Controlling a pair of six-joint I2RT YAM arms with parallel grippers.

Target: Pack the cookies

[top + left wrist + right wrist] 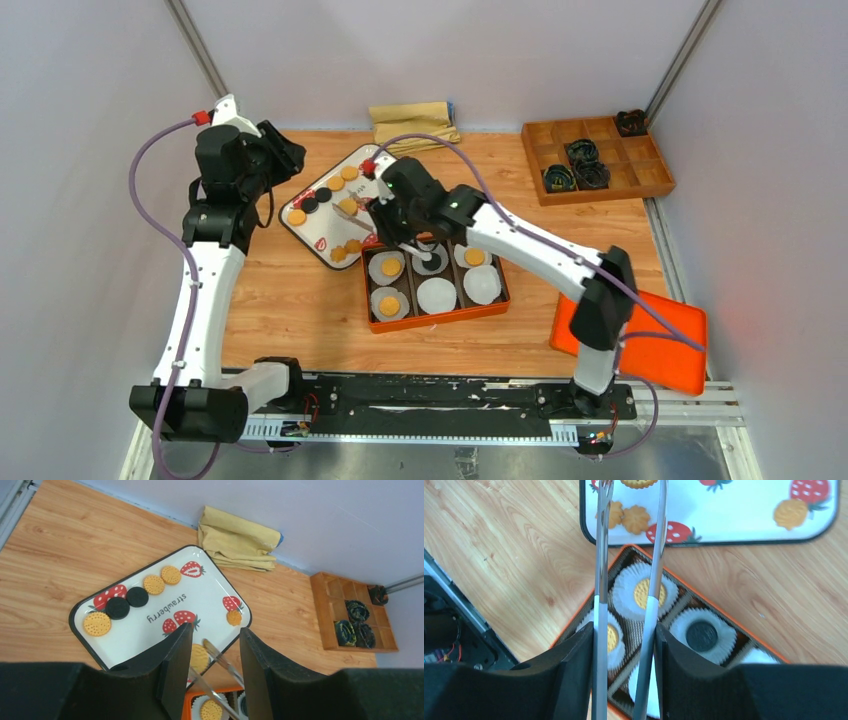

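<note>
Cookies (154,584) were split between two places. About eight lay on the strawberry-printed tray (210,587) toward the far edge of the surface, left of its middle. Four more sat in the orange box (435,322) just nearer than the tray, around the middle of the surface. Of the box's six paper cups (437,295), the whole far row and the near-left cup were filled, three with golden ones and one with a black; the other two near cups were bare. My right gripper (624,645) was clamped narrow on a pair of tongs (651,615), whose tips reached over the tray on either side of a golden cookie; whether they pinched it I could not tell. My left gripper (215,635) hung above the tray, jaws part open and holding nothing. I judged the packing about two-thirds done, with two cups to fill.
</note>
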